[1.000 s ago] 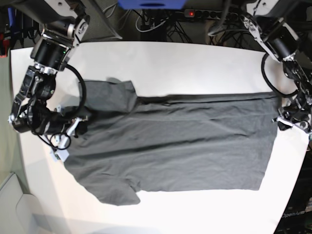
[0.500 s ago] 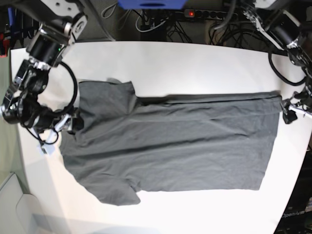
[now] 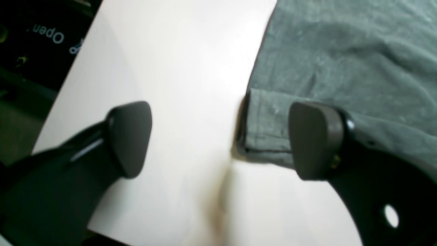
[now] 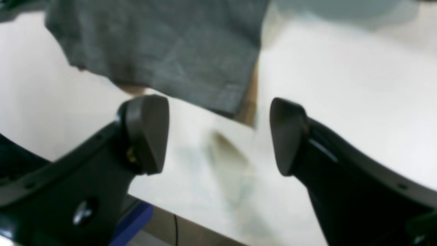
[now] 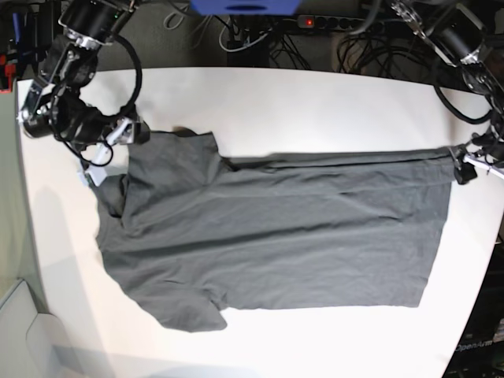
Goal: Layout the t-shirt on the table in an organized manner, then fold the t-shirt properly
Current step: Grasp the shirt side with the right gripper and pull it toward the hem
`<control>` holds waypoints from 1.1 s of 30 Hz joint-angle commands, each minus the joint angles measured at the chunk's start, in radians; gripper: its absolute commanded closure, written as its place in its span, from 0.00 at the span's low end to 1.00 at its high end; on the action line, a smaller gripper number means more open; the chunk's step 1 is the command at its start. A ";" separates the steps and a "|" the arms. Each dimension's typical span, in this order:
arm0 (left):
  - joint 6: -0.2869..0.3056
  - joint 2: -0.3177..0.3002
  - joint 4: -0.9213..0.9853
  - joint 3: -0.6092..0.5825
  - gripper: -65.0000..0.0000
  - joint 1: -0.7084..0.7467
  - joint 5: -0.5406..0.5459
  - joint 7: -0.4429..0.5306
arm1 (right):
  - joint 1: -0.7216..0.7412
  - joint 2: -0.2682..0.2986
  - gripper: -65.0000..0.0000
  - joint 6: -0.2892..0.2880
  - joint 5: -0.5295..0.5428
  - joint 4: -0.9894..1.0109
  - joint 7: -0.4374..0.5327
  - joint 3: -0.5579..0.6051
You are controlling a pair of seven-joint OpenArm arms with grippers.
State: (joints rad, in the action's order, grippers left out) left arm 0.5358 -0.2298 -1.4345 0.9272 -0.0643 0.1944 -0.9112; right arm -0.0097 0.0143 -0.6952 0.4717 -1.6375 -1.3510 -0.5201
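The t-shirt (image 5: 268, 236) lies spread flat across the middle of the table (image 5: 315, 102), collar end to the left and hem to the right. The left gripper (image 3: 218, 140) hangs with jaws spread wide at the hem's far right corner, holding nothing. The right gripper (image 4: 218, 133) gapes less wide and empty, beside the far sleeve on the left.

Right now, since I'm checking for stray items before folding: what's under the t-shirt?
Only the table shows around the t-shirt, which lies flat on it. Anything beneath the cloth is covered; no bulge suggests an object.
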 commanded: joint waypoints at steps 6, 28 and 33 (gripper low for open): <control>0.004 -0.019 -0.019 0.002 0.05 -0.001 0.012 0.022 | 0.027 0.014 0.28 -0.003 0.023 0.107 0.066 0.004; 0.004 -0.021 -0.019 0.002 0.05 0.002 0.012 0.024 | 0.027 -0.003 0.96 -0.003 0.026 0.124 0.087 0.122; 0.004 -0.021 -0.019 0.002 0.05 0.002 0.012 0.024 | 0.047 -0.001 0.97 -0.003 0.032 0.119 0.086 0.122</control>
State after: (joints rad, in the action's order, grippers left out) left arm 0.5423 -0.2317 -1.4345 0.9268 -0.0479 0.1944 -0.9085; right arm 0.0212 0.0055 -0.6991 0.4850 -1.5024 -1.2751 -0.3969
